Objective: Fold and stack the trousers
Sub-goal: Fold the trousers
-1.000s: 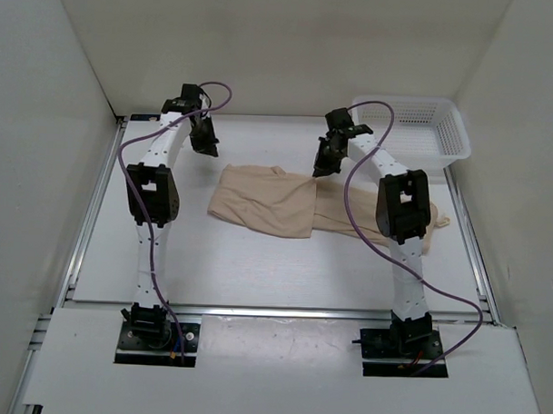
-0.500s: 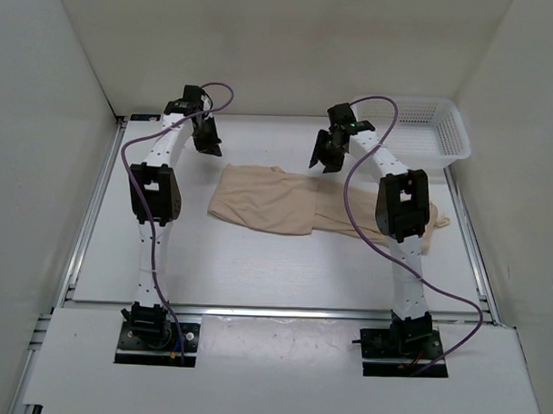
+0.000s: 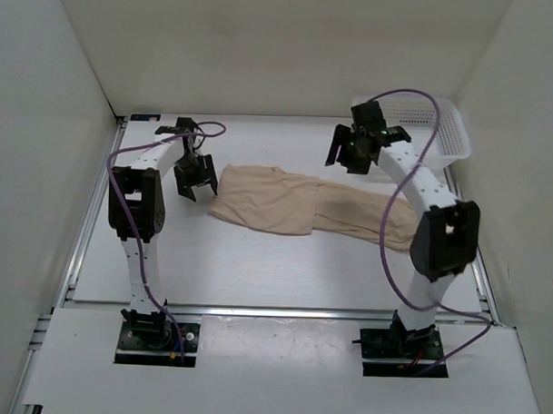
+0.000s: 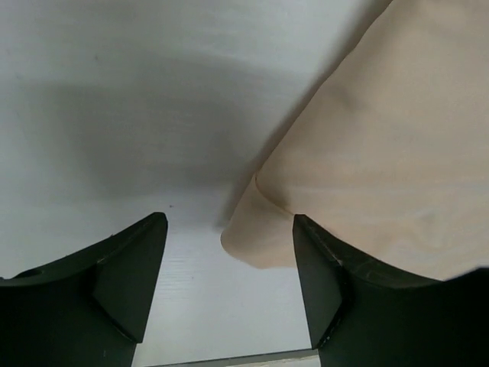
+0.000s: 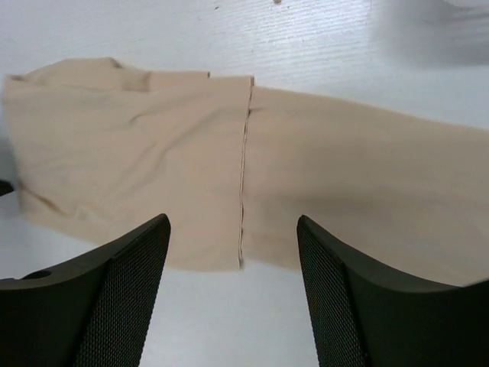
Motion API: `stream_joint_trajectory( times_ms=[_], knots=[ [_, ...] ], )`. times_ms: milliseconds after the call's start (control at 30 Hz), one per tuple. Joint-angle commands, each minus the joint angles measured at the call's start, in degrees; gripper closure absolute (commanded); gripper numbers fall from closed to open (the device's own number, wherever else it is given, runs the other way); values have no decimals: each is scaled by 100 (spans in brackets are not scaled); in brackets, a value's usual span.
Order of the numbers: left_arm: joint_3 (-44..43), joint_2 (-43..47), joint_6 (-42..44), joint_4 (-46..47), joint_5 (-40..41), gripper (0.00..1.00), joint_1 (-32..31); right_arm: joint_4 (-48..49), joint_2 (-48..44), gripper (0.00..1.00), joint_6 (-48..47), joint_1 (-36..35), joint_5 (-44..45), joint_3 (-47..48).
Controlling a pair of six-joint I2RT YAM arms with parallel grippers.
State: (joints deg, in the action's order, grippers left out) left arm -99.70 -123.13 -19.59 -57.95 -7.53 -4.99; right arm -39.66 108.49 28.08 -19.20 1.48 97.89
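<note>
The beige trousers (image 3: 286,200) lie flat across the middle of the table, the left part folded over onto itself. My left gripper (image 3: 194,177) hangs open just off their left edge. In the left wrist view a rounded corner of the trousers (image 4: 382,153) lies between the spread fingers of the left gripper (image 4: 229,229). My right gripper (image 3: 351,151) is open above the table behind the trousers, holding nothing. In the right wrist view the trousers (image 5: 153,153) spread out ahead of the right gripper (image 5: 233,225), a fold edge (image 5: 244,168) running down the cloth.
A white mesh basket (image 3: 457,122) stands at the back right corner, partly behind the right arm. White walls close in the table on three sides. Metal rails run along the left and right table edges.
Both grippers have opened. The left one came down and forward to the trousers' left edge. The right arm swung right, covering the trousers' right end.
</note>
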Motion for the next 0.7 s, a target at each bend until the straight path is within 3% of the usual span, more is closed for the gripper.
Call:
stream_joint_trajectory(
  times_ms=[0, 167, 400, 467, 500, 667],
  knots=[
    [345, 492, -44, 293, 76, 23, -80, 90, -915, 28, -144, 13, 213, -672],
    [811, 860, -228, 416, 252, 33, -195, -24, -1997, 26, -144, 13, 318, -1648],
    [1155, 739, -229, 680, -214, 48, -195, -270, -2876, 26, -197, 13, 371, -2072],
    [1155, 616, -229, 733, -161, 66, -195, -340, -3008, 26, -197, 13, 424, -2142],
    [1155, 615, -229, 733, -161, 89, -195, -419, -3131, 26, -197, 13, 424, -2142],
    [1435, 1001, -369, 733, 338, 90, -195, -604, -3518, 26, -197, 13, 652, -2283]
  ],
)
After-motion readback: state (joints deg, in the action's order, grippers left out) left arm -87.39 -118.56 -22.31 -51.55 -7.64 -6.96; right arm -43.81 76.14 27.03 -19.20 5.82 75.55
